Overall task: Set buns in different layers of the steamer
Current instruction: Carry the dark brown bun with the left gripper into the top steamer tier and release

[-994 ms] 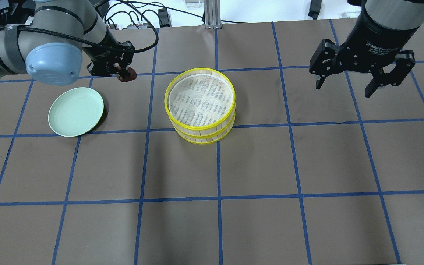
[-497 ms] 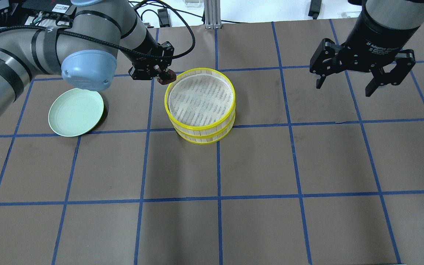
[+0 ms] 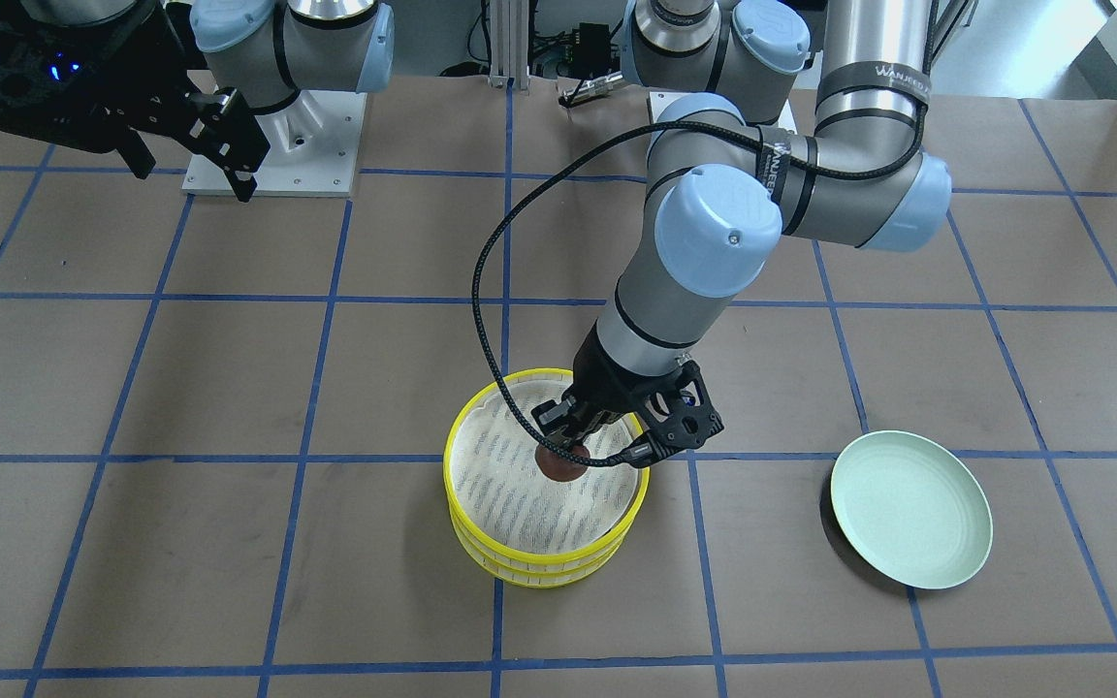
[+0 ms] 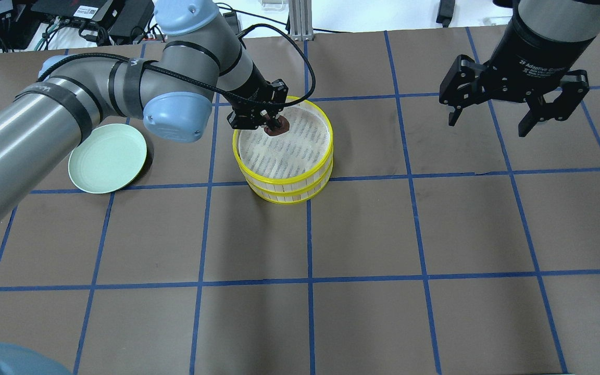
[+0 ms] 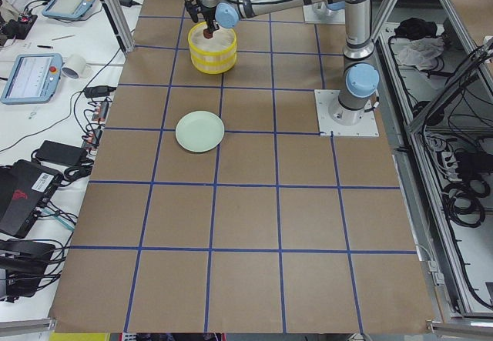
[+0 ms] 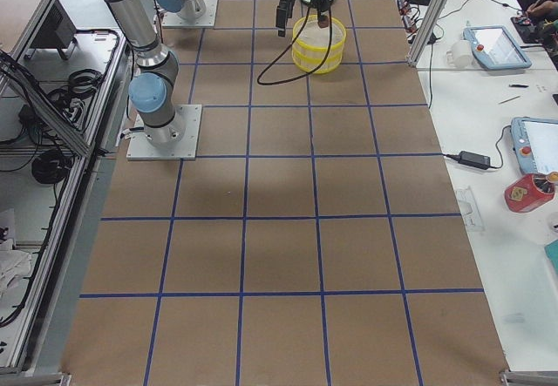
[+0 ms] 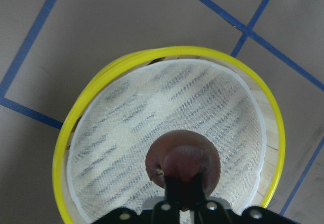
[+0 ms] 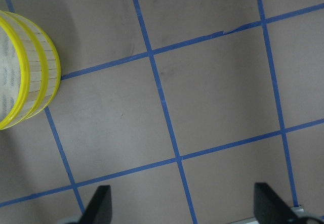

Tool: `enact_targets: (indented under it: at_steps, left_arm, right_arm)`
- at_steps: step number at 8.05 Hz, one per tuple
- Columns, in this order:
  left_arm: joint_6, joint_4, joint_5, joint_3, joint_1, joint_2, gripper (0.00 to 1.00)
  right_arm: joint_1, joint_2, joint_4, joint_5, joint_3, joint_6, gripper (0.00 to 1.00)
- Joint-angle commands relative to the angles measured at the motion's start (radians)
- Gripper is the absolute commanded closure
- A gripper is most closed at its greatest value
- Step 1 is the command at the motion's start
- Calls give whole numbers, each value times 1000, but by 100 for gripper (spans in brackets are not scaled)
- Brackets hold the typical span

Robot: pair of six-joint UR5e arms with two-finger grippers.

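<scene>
Steamer [image 4: 325, 159]: a stack of yellow-rimmed round trays on the table [image 4: 362, 234]. It stands about halfway between the left and right edges and nearer the edge away from my bases.
Top layer [image 3: 474, 441]: lined with an off-white liner [image 7: 152, 118] with dark dashed stripes. The bun hangs over the middle part of the liner. I cannot tell whether it touches the cloth.
Lower layer [image 4: 284, 197]: covered by the top layer, so its inside is hidden.
Bun [image 4: 278, 127]: glossy reddish-brown and rounded, seen from my left wrist directly below the fingertips [image 7: 183, 163]. It lies wholly within the yellow rim.
Plate [image 4: 107, 159]: pale green, flat on the table between the steamer and the left edge, well apart from the steamer.
Left gripper [image 4: 273, 123]: my fingers are clamped narrowly on the bun from above. The arm reaches in over the steamer's rim from the plate side.
Right gripper [image 4: 489, 126]: my fingers [image 8: 98, 204] are spread wide and grasp nothing. The gripper hangs above bare table toward the right edge, well apart from the steamer, whose wall shows at the edge of my right wrist view.
</scene>
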Motion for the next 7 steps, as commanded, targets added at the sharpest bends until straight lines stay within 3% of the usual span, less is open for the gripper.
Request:
enact_targets:
  at_steps: [1, 2, 4, 6, 7]
  left_arm:
    - [5, 21, 0, 0, -15, -31, 76]
    - [5, 22, 4, 0, -15, -31, 28]
    - [7, 40, 6, 3, -15, -26, 12]
    - [13, 39, 16, 8, -13, 21, 12]
    - [37, 28, 101, 11, -9, 52, 8]
  right_arm:
    - [0, 0, -1, -1, 0, 0, 0]
    - [0, 0, -1, -1, 0, 0, 0]
    - [0, 0, -1, -1, 0, 0, 0]
    - [0, 0, -1, 1, 0, 0, 0]
    - [0, 0, -1, 1, 0, 1, 0]
